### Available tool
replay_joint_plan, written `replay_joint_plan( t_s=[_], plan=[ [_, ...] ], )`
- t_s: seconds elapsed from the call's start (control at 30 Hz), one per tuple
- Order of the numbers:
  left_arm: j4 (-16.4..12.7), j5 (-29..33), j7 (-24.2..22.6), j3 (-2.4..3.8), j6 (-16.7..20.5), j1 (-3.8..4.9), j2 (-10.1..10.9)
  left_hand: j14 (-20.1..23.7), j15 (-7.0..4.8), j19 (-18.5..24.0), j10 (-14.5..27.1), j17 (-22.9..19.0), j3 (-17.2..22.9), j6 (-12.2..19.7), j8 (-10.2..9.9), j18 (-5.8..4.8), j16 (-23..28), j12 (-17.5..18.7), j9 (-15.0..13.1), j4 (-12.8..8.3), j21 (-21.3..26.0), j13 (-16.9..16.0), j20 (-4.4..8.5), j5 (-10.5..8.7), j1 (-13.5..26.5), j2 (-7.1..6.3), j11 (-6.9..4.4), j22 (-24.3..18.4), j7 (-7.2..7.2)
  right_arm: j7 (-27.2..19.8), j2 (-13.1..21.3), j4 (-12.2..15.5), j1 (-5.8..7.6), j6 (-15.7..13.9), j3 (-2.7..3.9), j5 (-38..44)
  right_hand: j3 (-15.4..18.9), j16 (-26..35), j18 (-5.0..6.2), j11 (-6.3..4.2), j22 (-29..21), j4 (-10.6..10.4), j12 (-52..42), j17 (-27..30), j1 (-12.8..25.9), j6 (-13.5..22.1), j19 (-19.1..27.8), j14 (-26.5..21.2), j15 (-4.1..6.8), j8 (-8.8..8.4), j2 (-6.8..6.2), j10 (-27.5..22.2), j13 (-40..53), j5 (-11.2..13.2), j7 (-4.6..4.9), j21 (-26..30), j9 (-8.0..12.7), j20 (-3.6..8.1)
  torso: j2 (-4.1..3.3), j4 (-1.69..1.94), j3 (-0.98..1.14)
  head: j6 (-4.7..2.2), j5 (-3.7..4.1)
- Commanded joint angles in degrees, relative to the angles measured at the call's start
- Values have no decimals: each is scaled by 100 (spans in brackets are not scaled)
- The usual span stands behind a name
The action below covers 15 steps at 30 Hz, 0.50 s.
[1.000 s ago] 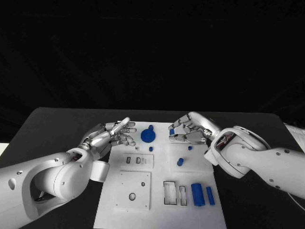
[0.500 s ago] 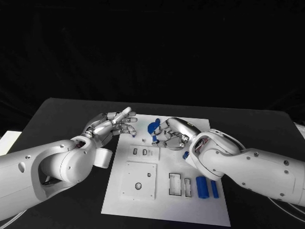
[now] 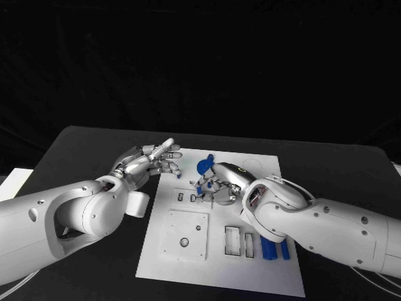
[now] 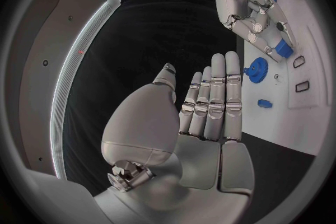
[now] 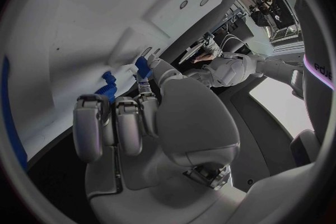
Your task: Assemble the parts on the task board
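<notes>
task board (image 3: 220, 263): white plate on the black desk (image 3: 83, 157); blue gear (image 3: 203, 166) at its far end, two blue cylinders (image 3: 274, 249) beside the recessed slots.
right hand (image 3: 220, 182): over the board, pinching a small blue part (image 4: 283, 47).
left hand (image 3: 151, 162): at the board's left edge, fingers straight and pressed together, holding nothing.

We see the board (image 3: 220, 266) mid-table (image 3: 83, 150). A gear (image 3: 203, 165) sits near its far edge; two pegs (image 3: 274, 249) lie side by side near its right front. The left hand (image 3: 148, 163) hovers at the board's far left corner. The right hand (image 3: 220, 184) is over the board, just in front of the gear, with a small part (image 4: 283, 48) at its fingertips.
</notes>
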<state>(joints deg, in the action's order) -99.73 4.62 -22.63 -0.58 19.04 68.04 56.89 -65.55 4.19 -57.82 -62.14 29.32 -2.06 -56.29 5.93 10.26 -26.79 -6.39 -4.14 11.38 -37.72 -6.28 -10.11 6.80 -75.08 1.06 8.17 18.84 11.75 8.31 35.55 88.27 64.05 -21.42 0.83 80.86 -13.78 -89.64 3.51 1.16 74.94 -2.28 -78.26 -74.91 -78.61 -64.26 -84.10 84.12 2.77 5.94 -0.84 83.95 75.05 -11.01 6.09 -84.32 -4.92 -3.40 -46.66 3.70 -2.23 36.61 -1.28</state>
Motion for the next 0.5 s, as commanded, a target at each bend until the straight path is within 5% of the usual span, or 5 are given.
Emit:
replay_joint_plan(
  t_s=[0.03,0.5],
  plan=[
    [-3,31,-79,3,-128,5,-4,37,1,37,43,8,2,21,-35,18,40,36,-1,-42,4,-7,-2,-3,-33,32,-3,-5,-1,177,-20,-5,-11,374,-3,265,-29,-36,-79,-9,208,-15,37,-1509,92,-18,-63,588,17,20,-19,63,767,-24,-22,25,-78,38,-11,-7,10,-7,2],
    [1,37,-75,3,-136,5,-9,38,1,39,44,9,0,22,-36,18,41,37,-1,-40,4,-7,-2,-4,-29,34,-2,-6,1,267,-57,-52,-27,613,-11,378,-34,-36,-75,1,188,-17,62,-1509,138,10,-54,588,9,-1,-46,48,754,-26,-9,37,-74,32,-11,-8,16,39,-26]
  ],
)
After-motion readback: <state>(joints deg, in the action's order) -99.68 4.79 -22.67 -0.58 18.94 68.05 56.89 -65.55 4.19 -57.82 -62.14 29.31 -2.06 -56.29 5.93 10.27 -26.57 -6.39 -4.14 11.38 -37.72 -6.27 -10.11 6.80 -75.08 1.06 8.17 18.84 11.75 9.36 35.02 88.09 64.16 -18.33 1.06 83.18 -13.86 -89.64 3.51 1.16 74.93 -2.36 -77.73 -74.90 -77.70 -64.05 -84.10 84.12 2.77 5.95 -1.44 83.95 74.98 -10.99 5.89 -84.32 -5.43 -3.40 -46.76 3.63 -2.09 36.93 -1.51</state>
